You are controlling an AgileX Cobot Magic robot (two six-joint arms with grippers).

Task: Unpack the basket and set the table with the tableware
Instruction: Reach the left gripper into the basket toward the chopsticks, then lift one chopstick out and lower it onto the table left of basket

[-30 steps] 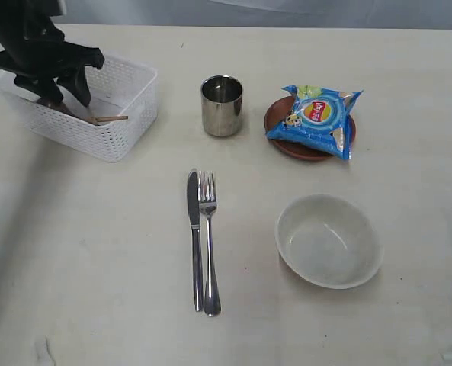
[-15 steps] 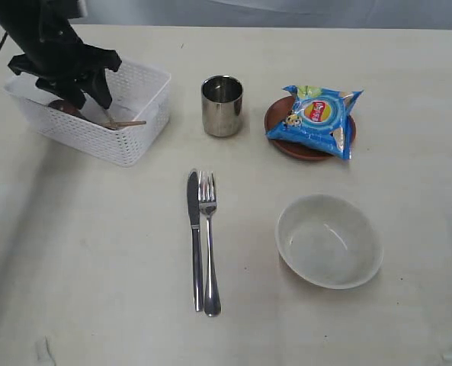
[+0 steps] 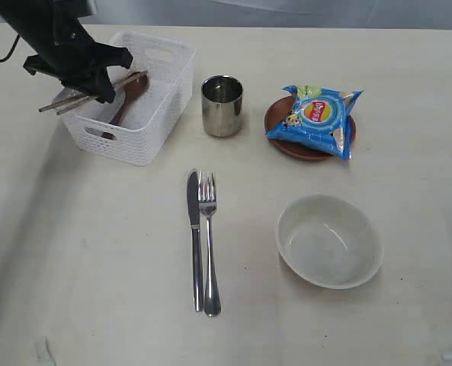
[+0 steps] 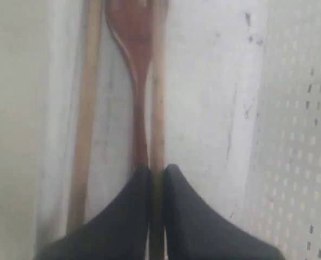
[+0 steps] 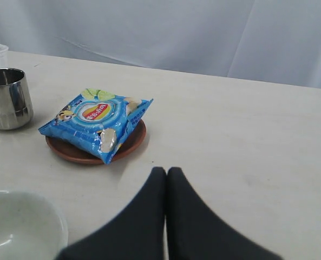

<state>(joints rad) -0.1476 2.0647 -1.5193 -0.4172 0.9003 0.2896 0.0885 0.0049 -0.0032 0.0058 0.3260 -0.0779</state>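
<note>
Left end effector (image 4: 157,169) pinches one chopstick (image 4: 158,108) mid-shaft; it is likely light, stiff and slippery, and may pivot. Right end effector (image 5: 166,170) closed, empty.

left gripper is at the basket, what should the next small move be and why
Probably lift the left gripper a little, straight up: its jaws look closed on one chopstick in the basket, and the spoon lies right beside it. The second chopstick lies outside the grip.
</note>
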